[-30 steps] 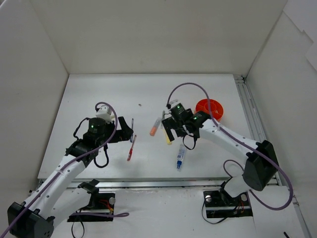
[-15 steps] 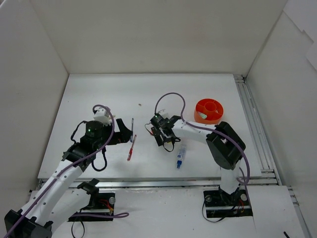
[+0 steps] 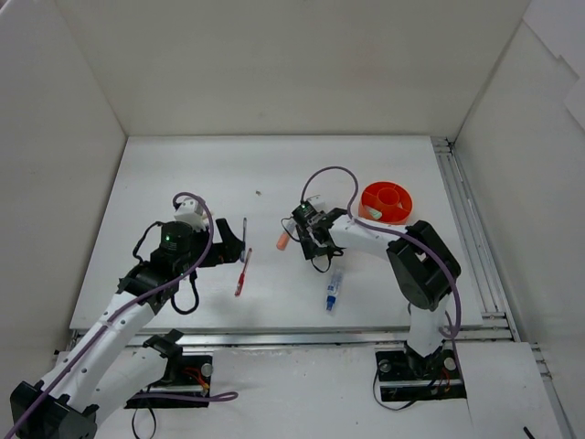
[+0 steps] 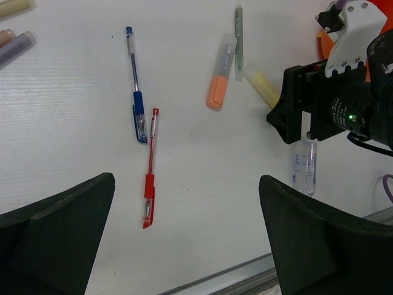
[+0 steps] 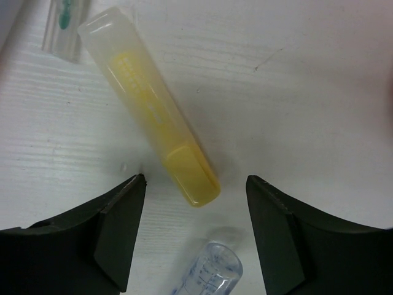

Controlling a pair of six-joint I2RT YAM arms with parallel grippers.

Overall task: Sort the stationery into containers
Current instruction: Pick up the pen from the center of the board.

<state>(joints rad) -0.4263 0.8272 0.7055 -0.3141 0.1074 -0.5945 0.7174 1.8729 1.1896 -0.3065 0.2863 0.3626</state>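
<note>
Right now my right gripper point(image 5: 195, 184) is spread wide, both dark fingers point(image 5: 116, 227) filling the lower corners of the right wrist view. The yellow highlighter point(image 5: 150, 107) lies flat on the white table point(image 5: 307, 74), running from the upper left of that view down to the centre. Its lower end sits in the gap between my fingers, and neither finger touches it. At the bottom edge the rounded end of the clear blue-capped pen point(image 5: 209, 273) pokes in, just below the highlighter. A clear barrel with green markings point(image 5: 61, 24) shows in the upper left corner.

My left gripper point(image 4: 186, 203) is also open and holds nothing, its fingers in the lower left and lower right of the left wrist view. The red pen point(image 4: 149, 166) lies on the table just left of centre in that view, pointing up and down the picture. The blue pen point(image 4: 135, 80) is above it, and their ends nearly meet. To the upper right of them is the orange highlighter point(image 4: 221, 74), with the slim green barrel just beside it. A grey marker point(image 4: 15, 44) and a pale yellowish one point(image 4: 12, 7) show at the upper left edge.

From the top camera the orange cup point(image 3: 386, 203) stands right of centre, near the right edge of the table, just beside my right arm. I can make out one small item inside it, but I cannot make out what kind it is. All the other stationery I can see lies on the table.
</note>
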